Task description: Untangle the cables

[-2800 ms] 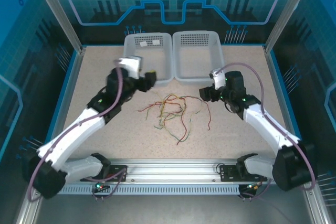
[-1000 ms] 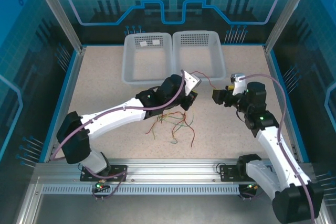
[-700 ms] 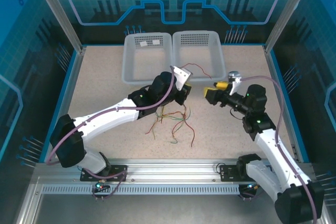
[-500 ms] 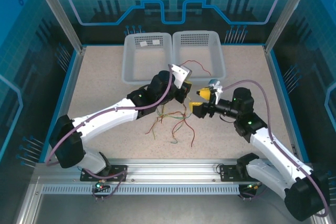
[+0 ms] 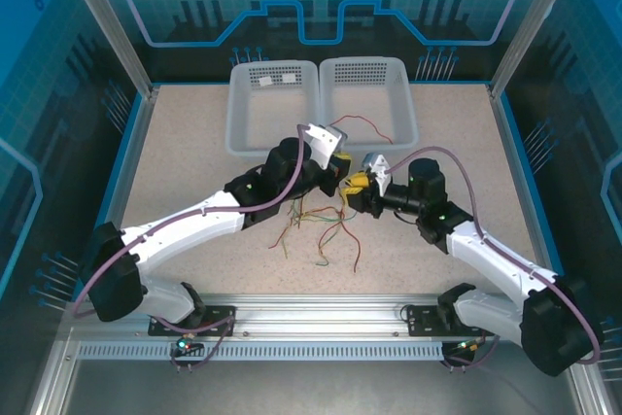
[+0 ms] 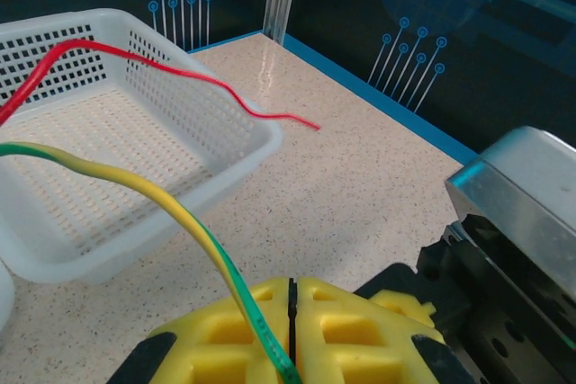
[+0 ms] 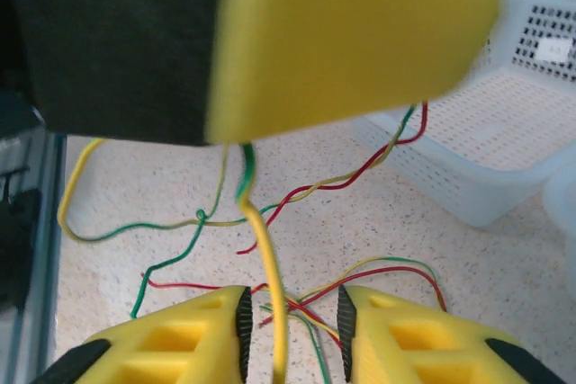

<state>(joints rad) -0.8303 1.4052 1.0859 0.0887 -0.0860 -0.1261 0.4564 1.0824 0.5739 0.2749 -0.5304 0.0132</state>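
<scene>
Beyond the cables [image 5: 321,225], one basket's [image 5: 233,116] white label [image 5: 277,76] is illegible.

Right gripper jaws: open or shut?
Open. Right wrist view: the right gripper has a clear gap between its yellow fingers, with a yellow-green cable passing through.

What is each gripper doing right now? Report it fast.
Left gripper: shut on the yellow-green cable.
Right gripper: open, with that cable hanging in its gap.
</scene>
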